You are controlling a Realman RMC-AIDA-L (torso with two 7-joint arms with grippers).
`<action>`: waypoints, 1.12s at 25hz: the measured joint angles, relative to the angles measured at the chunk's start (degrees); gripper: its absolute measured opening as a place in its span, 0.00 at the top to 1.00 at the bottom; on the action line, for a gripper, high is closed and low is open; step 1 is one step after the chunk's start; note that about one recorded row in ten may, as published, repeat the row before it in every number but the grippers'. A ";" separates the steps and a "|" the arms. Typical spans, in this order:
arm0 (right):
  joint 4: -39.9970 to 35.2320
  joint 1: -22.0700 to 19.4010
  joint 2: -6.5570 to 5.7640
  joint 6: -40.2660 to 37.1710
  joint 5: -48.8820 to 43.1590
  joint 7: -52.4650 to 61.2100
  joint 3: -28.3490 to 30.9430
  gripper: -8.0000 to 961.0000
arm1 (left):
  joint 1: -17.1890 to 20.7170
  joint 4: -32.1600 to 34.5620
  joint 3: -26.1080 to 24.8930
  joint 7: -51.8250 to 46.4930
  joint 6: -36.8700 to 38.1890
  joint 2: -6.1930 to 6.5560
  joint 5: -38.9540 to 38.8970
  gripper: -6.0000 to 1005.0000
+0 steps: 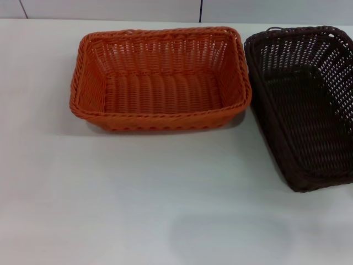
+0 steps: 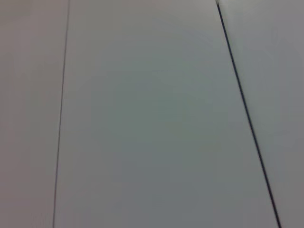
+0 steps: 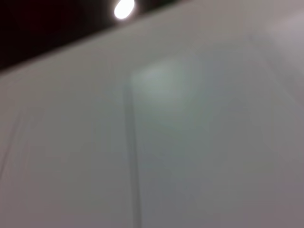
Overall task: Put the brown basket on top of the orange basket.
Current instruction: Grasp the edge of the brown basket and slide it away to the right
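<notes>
The orange basket [image 1: 160, 80] sits upright on the white table [image 1: 138, 193], left of centre in the head view, with nothing inside it. Right beside it stands the brown basket [image 1: 306, 105], very dark and woven, turned at a slight angle and cut off by the right edge of the view. No clear gap separates the two rims. Neither gripper nor arm shows in the head view. Both wrist views show pale panelled surfaces with thin seams, and the right one also a dark area with a bright light, but no fingers and no basket.
The table's far edge meets a light wall with a dark vertical seam [image 1: 201, 10] behind the baskets. Bare tabletop stretches in front of both baskets and to the left of the orange one.
</notes>
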 joint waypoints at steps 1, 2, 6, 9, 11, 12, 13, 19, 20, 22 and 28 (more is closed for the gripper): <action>-3.88 0.56 -0.64 7.34 -1.38 -2.34 0.54 0.15 | 0.00 0.00 0.00 0.00 0.00 0.00 0.00 0.40; -9.41 0.78 -1.26 17.38 -2.72 -3.84 1.93 0.15 | -0.23 -1.42 -0.10 0.24 -0.06 -0.01 0.04 0.40; -27.92 1.27 -1.85 51.79 -9.14 -4.40 9.82 0.15 | -0.59 -3.15 -0.49 0.85 -2.34 -0.03 0.21 0.40; -39.90 2.08 -0.86 75.70 -13.88 -4.41 15.32 0.15 | -0.98 -3.21 -1.38 1.15 -4.21 -0.05 0.26 0.40; -47.18 3.56 -0.02 93.28 -14.61 -4.81 19.20 0.15 | -1.22 -3.28 -1.80 1.32 -5.20 -0.05 0.31 0.40; -50.43 4.76 0.31 100.78 -14.61 -5.01 21.29 0.15 | -1.35 -3.31 -1.97 1.40 -5.60 -0.05 0.31 0.40; -53.02 5.91 0.55 108.06 -14.48 -5.15 23.17 0.15 | -1.52 -3.36 -2.16 1.52 -6.04 -0.04 0.35 0.40; -63.42 13.32 2.07 145.41 -7.97 -11.36 38.81 0.15 | -2.81 -4.81 -3.59 2.40 -7.93 0.08 0.42 0.40; -64.03 14.46 2.35 150.82 -5.73 -14.25 41.83 0.15 | -2.88 -4.89 -3.78 2.44 -8.06 0.08 0.42 0.40; -64.37 17.04 2.51 161.35 -0.63 -20.50 47.37 0.15 | -2.96 -4.92 -4.51 2.47 -8.70 0.10 0.46 0.40; -64.00 22.58 0.58 187.51 4.36 -35.49 56.99 0.15 | -3.08 -4.99 -6.04 2.59 -10.51 0.15 0.46 0.40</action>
